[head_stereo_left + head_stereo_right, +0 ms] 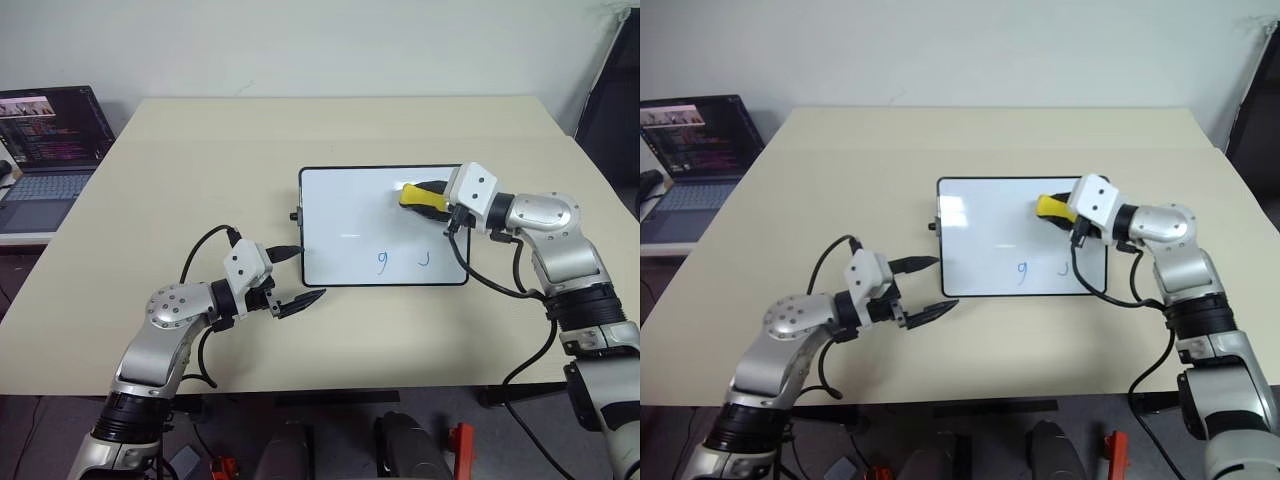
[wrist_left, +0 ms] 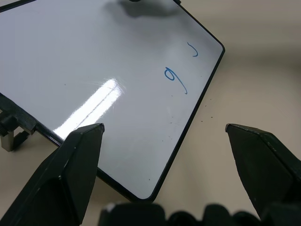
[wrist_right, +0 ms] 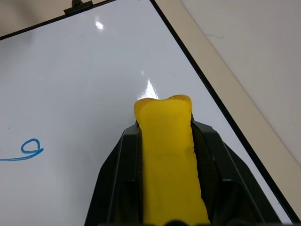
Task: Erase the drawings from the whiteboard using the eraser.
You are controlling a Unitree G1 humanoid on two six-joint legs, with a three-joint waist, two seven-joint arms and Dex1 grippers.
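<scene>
A small whiteboard [image 1: 350,215] with a thin black frame is seen lying flat on the beige bench [image 1: 200,150], a little right of the middle. Two blue drawings are left near its front edge: a "g" [image 1: 383,261] and, just to its right, a "j" [image 1: 424,258]; the remaining surface of the board is seen as clean white with a glare streak. The yellow eraser [image 1: 412,195] is clamped between the black fingers of the right gripper [image 1: 425,197], which are closed tight on its sides, with its rounded end projecting past the fingertips. The eraser is held over the upper right part of the board, well apart from the two marks; whether it touches the surface cannot be told. The left gripper [image 1: 297,276] is found at the board's front left corner, its fingers [image 2: 75,165] spread wide and holding nothing, one tip lying over the board's left edge and the other over the bench just before the frame. A small black knob [image 1: 295,215] is seen on the board's left side. An open laptop [image 1: 50,140] is placed on a separate surface beyond the bench's left edge.
</scene>
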